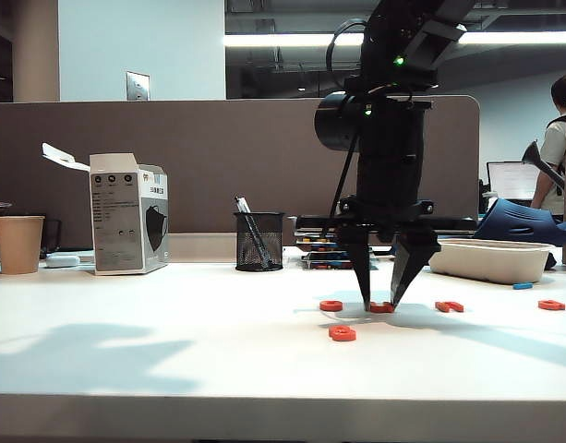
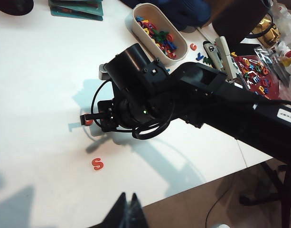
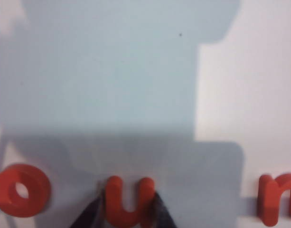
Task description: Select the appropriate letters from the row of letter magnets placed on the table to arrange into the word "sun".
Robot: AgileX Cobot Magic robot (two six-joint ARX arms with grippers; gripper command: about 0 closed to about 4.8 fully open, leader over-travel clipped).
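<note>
While the left tool (image 2: 128, 211) hangs at the surface's (image 1: 172, 341) near edge, only its dark tips in frame, clenched on nothing, the orange S (image 1: 342, 333) lies alone nearest the front. Behind it, right tool (image 1: 382, 297) points straight down with fingers touching both sides of the U (image 3: 128, 202), grasping it on the surface in the row, O (image 3: 21, 190) just beside, N (image 3: 277, 197) further along. White tray (image 1: 490, 259) of mixed letters sits beyond.

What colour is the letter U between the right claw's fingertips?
Orange-red. The letter U shows best in the right wrist view, with the right claw straddling it.
</note>
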